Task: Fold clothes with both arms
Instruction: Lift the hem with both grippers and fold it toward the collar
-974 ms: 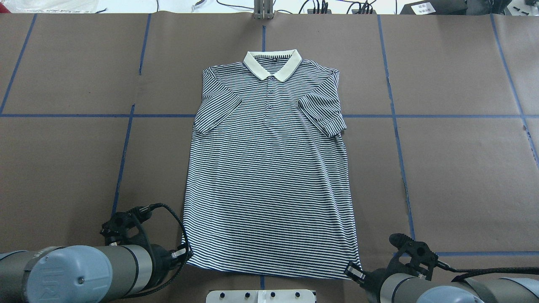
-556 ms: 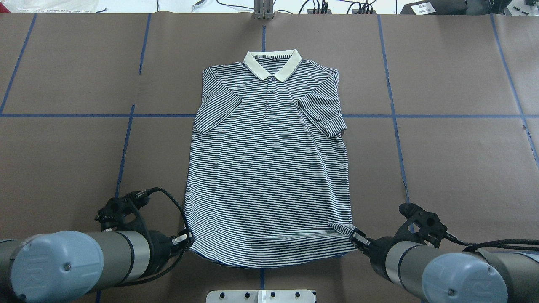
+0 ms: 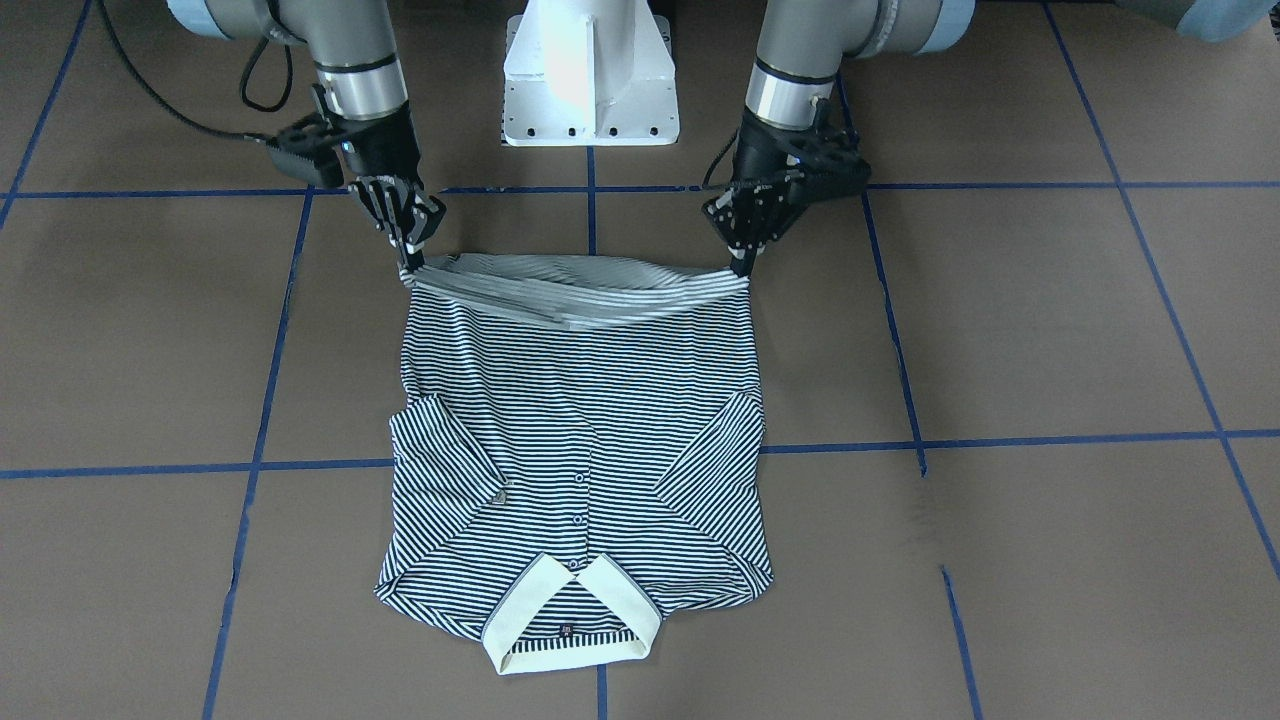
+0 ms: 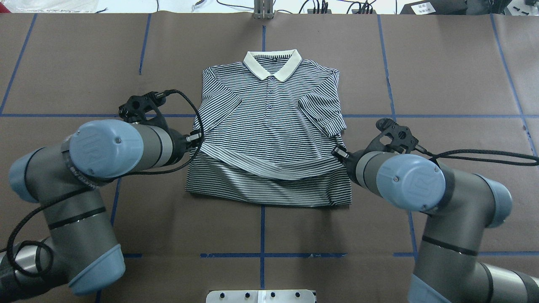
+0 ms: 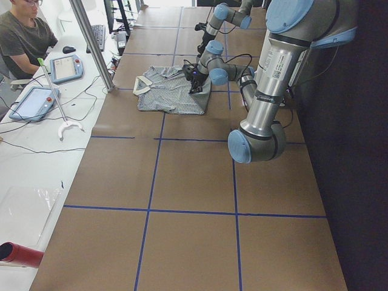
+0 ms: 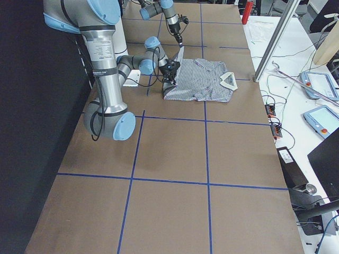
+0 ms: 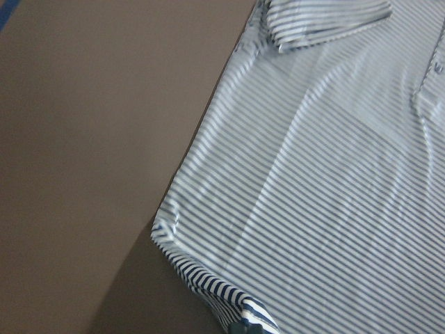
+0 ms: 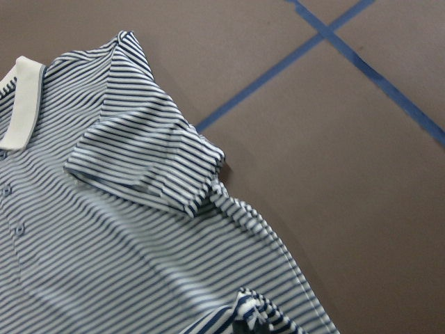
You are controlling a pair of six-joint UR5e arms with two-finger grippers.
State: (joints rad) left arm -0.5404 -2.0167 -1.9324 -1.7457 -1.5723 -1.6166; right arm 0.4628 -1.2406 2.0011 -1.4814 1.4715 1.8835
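Pinching hem corners, left claw (image 3: 742, 262) and right claw (image 3: 408, 262) held a limp navy-and-white striped polo shirt (image 4: 269, 126); corners judged sound holds.

Left arm (image 4: 84, 210) and right arm (image 4: 446, 219) bend inward – left gripper (image 3: 742, 262) and right gripper (image 3: 410, 262) point down, fingers (image 3: 400, 220) clamped on raised shirt (image 3: 580, 400) corners.

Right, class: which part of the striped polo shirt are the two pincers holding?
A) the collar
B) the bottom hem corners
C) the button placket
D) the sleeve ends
B: the left pincer and right pincer each pinch a corner of the hem, raised above the polo shirt; the collar lies flat, untouched.
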